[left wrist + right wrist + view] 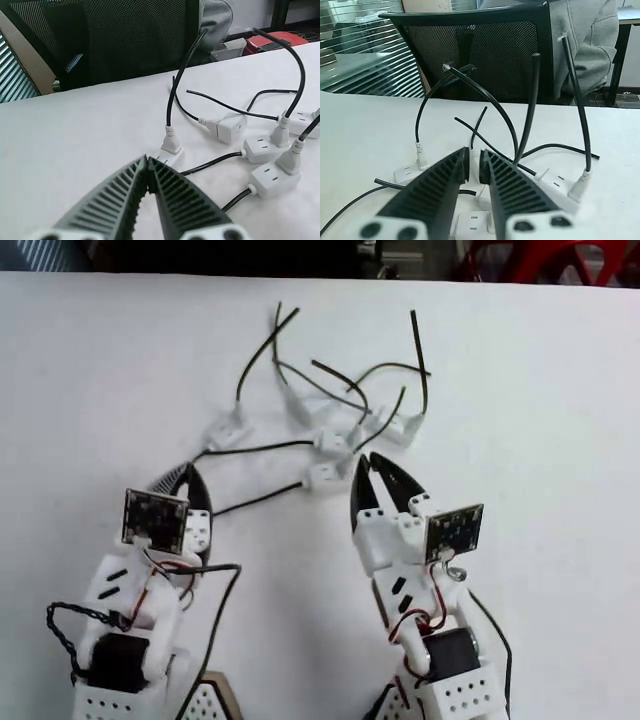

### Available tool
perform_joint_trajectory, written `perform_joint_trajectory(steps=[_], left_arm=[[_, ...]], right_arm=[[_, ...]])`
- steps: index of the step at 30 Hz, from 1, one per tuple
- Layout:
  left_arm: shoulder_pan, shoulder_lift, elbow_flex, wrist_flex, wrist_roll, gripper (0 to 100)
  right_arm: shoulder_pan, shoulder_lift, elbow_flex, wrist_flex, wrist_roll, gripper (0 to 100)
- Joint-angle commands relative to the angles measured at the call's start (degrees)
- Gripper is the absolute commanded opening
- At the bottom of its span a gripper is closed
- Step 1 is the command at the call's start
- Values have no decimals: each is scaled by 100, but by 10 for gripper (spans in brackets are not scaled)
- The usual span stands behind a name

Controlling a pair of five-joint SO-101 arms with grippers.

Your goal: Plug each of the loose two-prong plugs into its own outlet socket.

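Both hands empty right now. My left gripper (147,160) is pinched shut on nothing and my right gripper (474,153) is cracked open just a sliver. Both sit just short of the tangle of white plastic outlet sockets (322,476) on black cords. Several white two-prong plugs (171,140) look seated already. One tipped-over socket (230,127) looks empty, so I'd guess we're not done yet.

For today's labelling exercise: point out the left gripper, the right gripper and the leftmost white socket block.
left gripper (148,161), left wrist view, between its fingertips.
right gripper (473,152), right wrist view, between its fingertips.
leftmost white socket block (226,431), high view, its white body.
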Motion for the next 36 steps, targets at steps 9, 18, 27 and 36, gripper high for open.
perform_joint_trajectory(steps=[9, 18, 27, 36], left_arm=[[110, -66, 800, -1125, -255, 28], [75, -48, 1248, -1178, -1222, 28], [75, -48, 1248, 422, -1240, 28], [66, -48, 1248, 1732, -1213, 28]], right_arm=[[57, -101, 53, 233, 633, 36], [356, -101, 53, 1481, 0, 37], [497, -101, 53, 3178, 18, 38], [532, -101, 53, 4945, 18, 38]])
